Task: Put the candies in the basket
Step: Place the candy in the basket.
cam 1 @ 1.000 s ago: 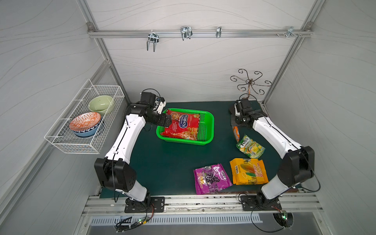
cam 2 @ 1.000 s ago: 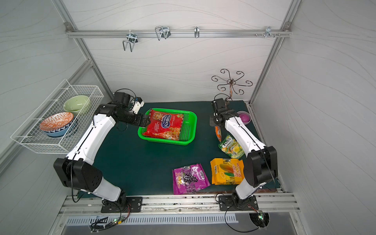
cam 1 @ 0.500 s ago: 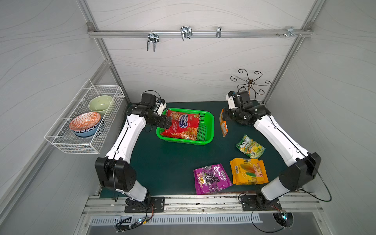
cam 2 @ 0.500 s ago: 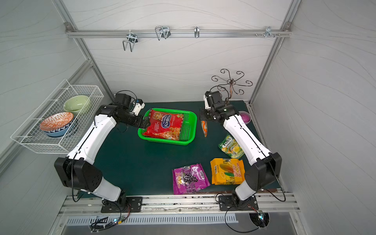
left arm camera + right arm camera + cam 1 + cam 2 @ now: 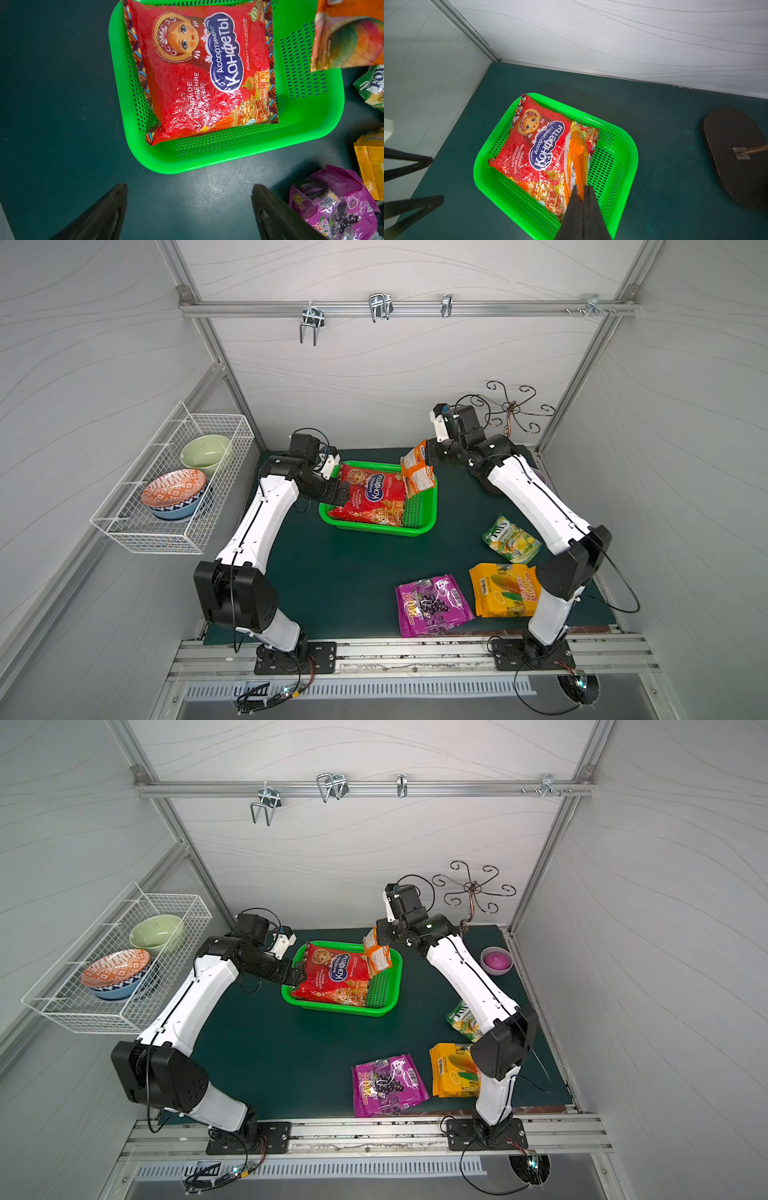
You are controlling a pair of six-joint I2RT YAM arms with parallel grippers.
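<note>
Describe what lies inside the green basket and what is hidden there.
A large red candy bag lies inside the green basket. The right gripper holds a small orange bag over it, not released. Whatever lies beneath the red bag is covered.

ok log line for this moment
right jaws shut on small orange bag above basket | left jaws open, empty | red bag in basket

White walls (image 5: 374, 377) enclose a dark green, perhaps felt, tabletop (image 5: 340, 572).
</note>
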